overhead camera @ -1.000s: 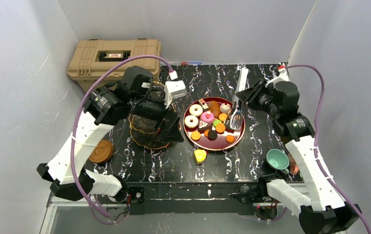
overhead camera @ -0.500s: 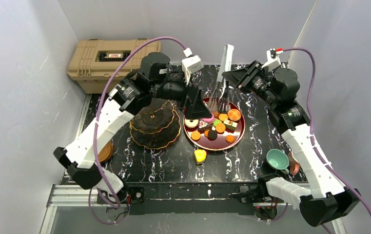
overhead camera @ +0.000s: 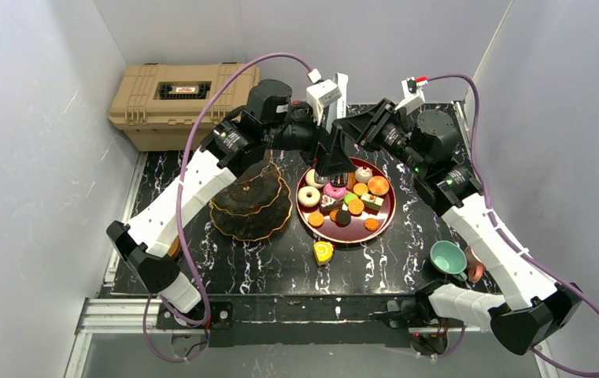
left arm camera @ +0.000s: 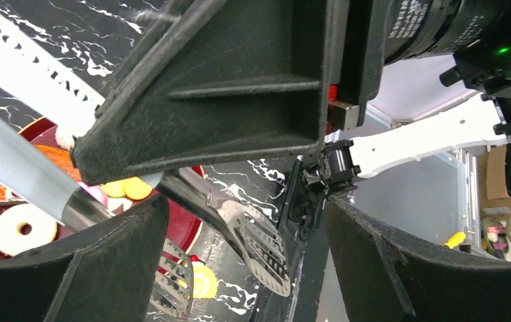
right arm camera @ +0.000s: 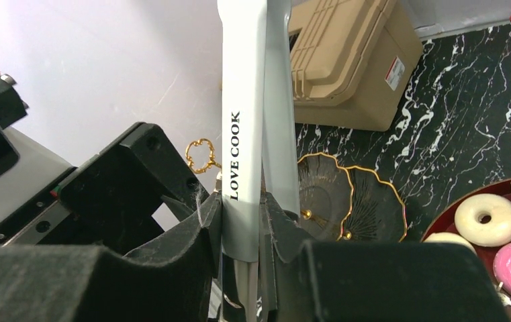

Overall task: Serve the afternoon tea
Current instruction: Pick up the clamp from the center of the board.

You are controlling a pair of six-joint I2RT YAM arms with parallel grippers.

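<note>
The red plate (overhead camera: 385,225) holds the toy sweets: donuts (overhead camera: 308,196), biscuits and small cakes. To its left stands the dark tiered stand (overhead camera: 250,206) with gold rims, nothing on it. A yellow roll cake (overhead camera: 323,252) lies on the table in front of the plate. My right gripper (right arm camera: 242,213) is shut on the white handle of metal tongs (right arm camera: 242,134), held above the plate's far edge. My left gripper (left arm camera: 246,204) is open at the tongs' metal shafts, close under the right gripper (overhead camera: 353,130). A teal cup (overhead camera: 448,257) sits near the right arm.
A big tan case (overhead camera: 182,93) stands at the back left, on the black marble table (overhead camera: 264,264). A pinkish-brown cup (overhead camera: 475,269) peeks out beside the teal cup. Grey walls close in on both sides. The two arms cross above the plate's back edge.
My left arm swung from over the stand to the plate's far side, next to the tongs, and its jaws narrowed slightly. My right gripper lifted the tongs off the plate, up and left.
</note>
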